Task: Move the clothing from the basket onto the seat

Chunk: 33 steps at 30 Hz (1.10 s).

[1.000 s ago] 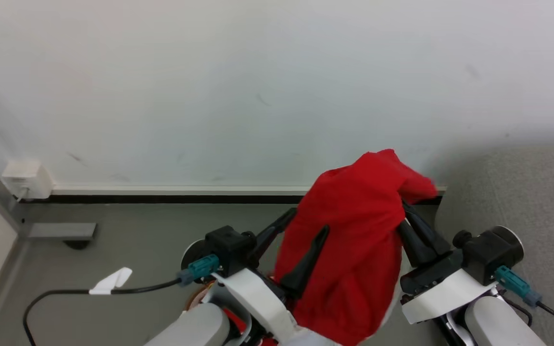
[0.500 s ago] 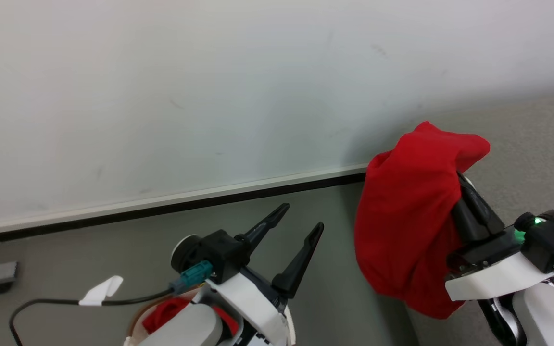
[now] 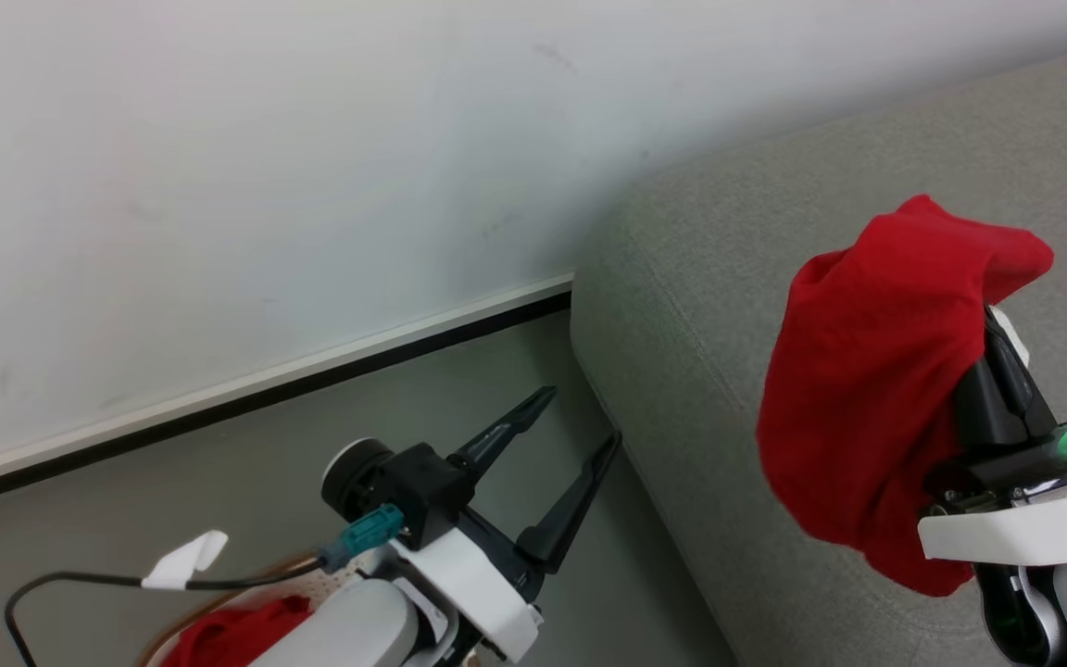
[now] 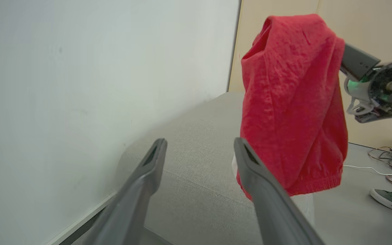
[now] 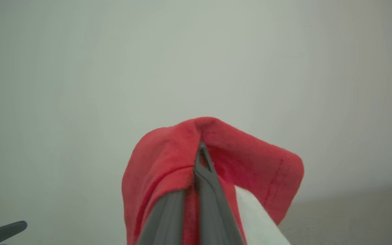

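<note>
A red garment point(image 3: 876, 389) with a white part hangs draped over my right gripper point(image 5: 200, 153), which is shut on a fold of it; the same garment point(image 4: 291, 102) dangles in the left wrist view. It is held above the front part of the light grey seat point(image 3: 700, 306) and does not touch it. My left gripper point(image 3: 578, 419) stands open with nothing in it, over the floor left of the seat's rounded corner. At the bottom left, the basket's tan rim point(image 3: 219, 607) shows, with more red clothing point(image 3: 228, 635) inside, partly hidden by my left forearm.
A white wall with a black baseboard point(image 3: 311, 384) runs behind the seat. A black cable with a white tag point(image 3: 186, 560) lies by my left arm. A person's shoe point(image 4: 386, 199) and loose wires point(image 4: 383, 160) are on the floor beyond the seat.
The head camera has swung right, bringing the seat into view. My right gripper carried the red garment away from the left fingers, which had been against it, and out over the seat.
</note>
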Available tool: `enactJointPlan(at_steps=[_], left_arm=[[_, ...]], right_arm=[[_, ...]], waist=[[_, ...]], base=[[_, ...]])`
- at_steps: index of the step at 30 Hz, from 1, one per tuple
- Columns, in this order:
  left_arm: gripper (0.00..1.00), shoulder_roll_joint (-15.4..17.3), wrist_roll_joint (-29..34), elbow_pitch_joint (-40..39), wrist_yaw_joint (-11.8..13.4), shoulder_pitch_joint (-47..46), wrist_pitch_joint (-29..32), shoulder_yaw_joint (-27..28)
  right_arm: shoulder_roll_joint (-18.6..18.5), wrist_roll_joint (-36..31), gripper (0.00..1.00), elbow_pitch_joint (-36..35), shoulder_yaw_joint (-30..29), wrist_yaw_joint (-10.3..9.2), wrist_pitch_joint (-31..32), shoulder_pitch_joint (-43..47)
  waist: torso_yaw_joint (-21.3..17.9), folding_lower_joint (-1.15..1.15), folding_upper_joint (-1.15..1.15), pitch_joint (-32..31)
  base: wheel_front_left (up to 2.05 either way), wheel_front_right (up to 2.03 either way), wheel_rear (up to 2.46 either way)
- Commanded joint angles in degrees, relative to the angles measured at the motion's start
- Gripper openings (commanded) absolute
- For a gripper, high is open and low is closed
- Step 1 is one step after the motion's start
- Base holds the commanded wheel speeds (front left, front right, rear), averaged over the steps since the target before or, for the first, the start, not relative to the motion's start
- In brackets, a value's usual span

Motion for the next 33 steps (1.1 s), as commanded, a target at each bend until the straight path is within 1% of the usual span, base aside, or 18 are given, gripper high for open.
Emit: enactJointPlan(at_steps=[1, 8, 13, 19, 22, 26, 29, 33], left_arm=[[1.00, 0.4, 0.4, 0.1, -0.2, -0.2, -0.1, 0.1], [1.00, 0.5, 1.0, 0.1, -1.2, -0.7, -0.2, 0.3], [1.00, 1.1, 1.7, -1.1, -1.9, -2.2, 0.2, 0.2], [1.00, 3.2, 2.8, -4.0, -2.0, -4.7, 2.8, 0.3], [1.00, 4.8, 3.3, -6.0, -1.9, -6.4, 4.9, 0.5], [1.00, 6.8, 4.3, -9.5, -1.8, -9.0, 7.5, 1.0], [1.00, 8.4, 5.1, -12.2, -2.0, -10.5, 9.4, 1.2], [1.00, 10.2, 6.1, -14.7, -2.1, -12.2, 10.9, 1.6]], right_arm=[[0.1, 0.7, 0.00, -0.5, -0.5, -0.12, 0.0, 0.7], [0.6, 1.5, 0.00, -2.1, -2.8, -0.12, 0.0, 0.8], [1.1, 3.7, 0.00, -2.6, -6.0, -0.12, 0.0, -1.3], [-0.2, 6.7, 0.00, -2.0, -11.4, -0.12, 0.0, -6.2], [0.0, 12.2, 0.00, 0.7, -14.3, -0.12, 0.0, -9.9], [-2.7, 17.9, 0.00, 5.0, -17.1, -0.12, 0.0, -16.1], [-4.9, 20.9, 0.00, 8.5, -19.0, -0.12, 0.0, -20.9], [-7.6, 22.7, 0.00, 14.1, -19.1, -0.12, 0.0, -27.0]], waist=[[-1.5, 0.00, 0.00, 1.3], [-2.7, 0.00, 0.00, 3.6], [-1.9, 0.00, 0.00, 6.5], [-0.1, 0.00, 0.00, 12.7], [1.0, 0.00, 0.00, 17.1], [2.3, 0.00, 0.00, 23.6], [3.3, 0.00, 0.00, 28.1], [4.2, 0.00, 0.00, 32.4]], base=[[0.00, 0.00, 0.00], [0.00, 0.00, 0.00], [0.00, 0.00, 0.00], [0.00, 0.00, 0.00], [0.00, 0.00, 0.00], [0.00, 0.00, 0.00], [0.00, 0.00, 0.00], [0.00, 0.00, 0.00]])
